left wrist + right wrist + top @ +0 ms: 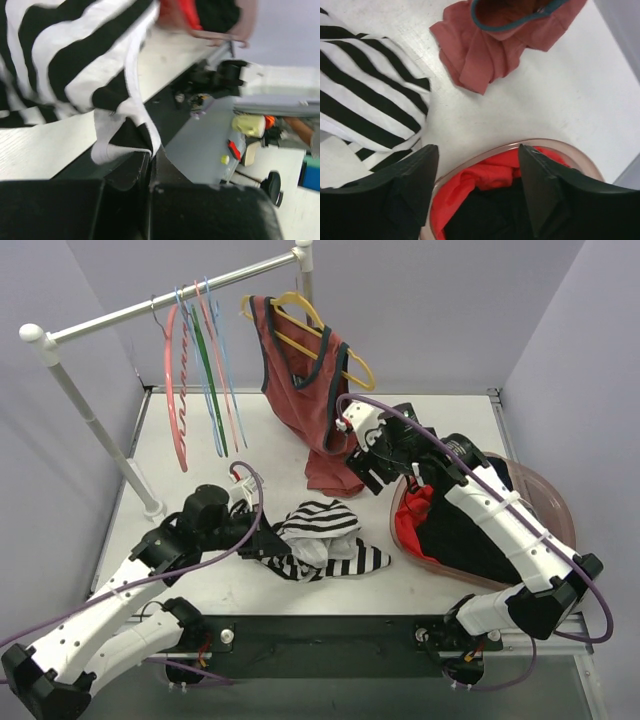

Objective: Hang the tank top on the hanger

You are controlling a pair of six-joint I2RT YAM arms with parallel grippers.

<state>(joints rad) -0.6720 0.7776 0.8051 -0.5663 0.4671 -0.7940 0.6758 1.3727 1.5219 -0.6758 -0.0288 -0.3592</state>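
Note:
The striped tank top (322,538) lies bunched on the table at the front middle; it also shows in the left wrist view (70,65) and the right wrist view (367,95). My left gripper (268,538) is shut on its white-trimmed edge (142,150) at the garment's left side. The light-blue wire hanger (222,370) hangs on the rail at the back left, among other hangers. My right gripper (368,472) is open and empty (477,155), hovering by the back left rim of the basket, right of the tank top.
A rust-red tank top (310,390) hangs on a yellow hanger (345,350) from the white rail (170,302), its hem on the table. A pink notched hanger (172,390) hangs left. A pink basket (545,500) with red and black clothes (485,200) sits right.

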